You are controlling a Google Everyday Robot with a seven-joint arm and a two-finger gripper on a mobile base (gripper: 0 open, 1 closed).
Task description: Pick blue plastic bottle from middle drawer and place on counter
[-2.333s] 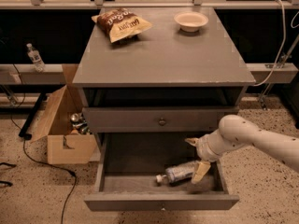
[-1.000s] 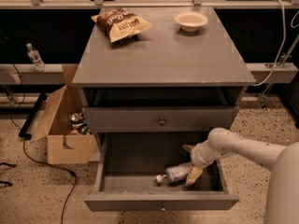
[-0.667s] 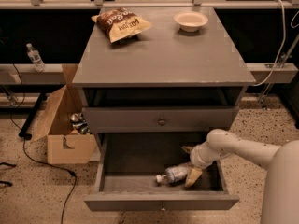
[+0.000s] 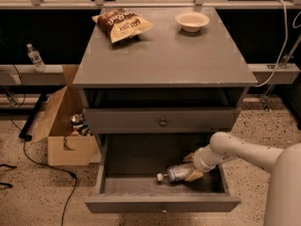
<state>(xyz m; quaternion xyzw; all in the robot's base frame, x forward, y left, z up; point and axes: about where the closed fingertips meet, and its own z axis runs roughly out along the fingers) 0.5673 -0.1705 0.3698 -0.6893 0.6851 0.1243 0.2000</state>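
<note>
At the left edge of the frame a cardboard box (image 4: 66, 131) stood on the floor beside the cabinet. On the counter (image 4: 164, 60), a chip bag (image 4: 122, 25) lay at upper left and a bowl (image 4: 192, 20) at upper right. Low in the frame the middle drawer (image 4: 162, 204) stood open. The blue plastic bottle (image 4: 175, 173) lay on its side inside, right of centre, cap pointing left. The gripper (image 4: 191, 166) was at the bottle's right end; it was half open and closing.
</note>
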